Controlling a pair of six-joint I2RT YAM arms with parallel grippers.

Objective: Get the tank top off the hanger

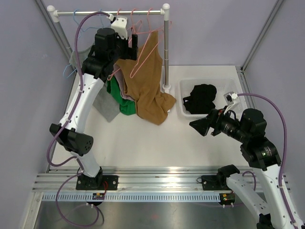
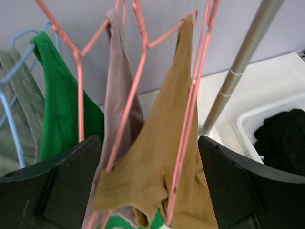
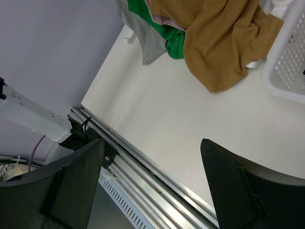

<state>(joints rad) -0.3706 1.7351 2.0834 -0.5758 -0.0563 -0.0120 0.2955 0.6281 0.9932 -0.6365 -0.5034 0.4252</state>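
In the overhead view, the right arm fills the lower right corner, nearest the lens. Its right gripper (image 1: 200,125) hangs over bare white table (image 1: 143,143), fingers spread, grasping nothing. Just above it, a white perforated plastic basket (image 1: 186,98) holds black clothing (image 1: 202,98). At upper left the left gripper (image 1: 131,45) reaches up to the metal clothes rail (image 1: 90,13). There the tan tank top (image 1: 147,90) hangs from a pink wire hanger (image 1: 143,57), its hem pooled on the table beside a green garment (image 1: 114,93) and a grey garment (image 1: 106,106).

In the left wrist view, the left gripper (image 2: 147,143) stands wide open. The tan tank top (image 2: 157,157) and pink wire hanger (image 2: 188,119) lie in the gap, and neither dark finger presses them. The strap loops over the hanger near the top edge. The green garment (image 2: 62,105) hangs at left and a mauve garment (image 2: 119,95) between them.

In the right wrist view, the right gripper (image 3: 152,143) is spread and empty. The tan tank top (image 3: 224,43) lies crumpled at upper right.
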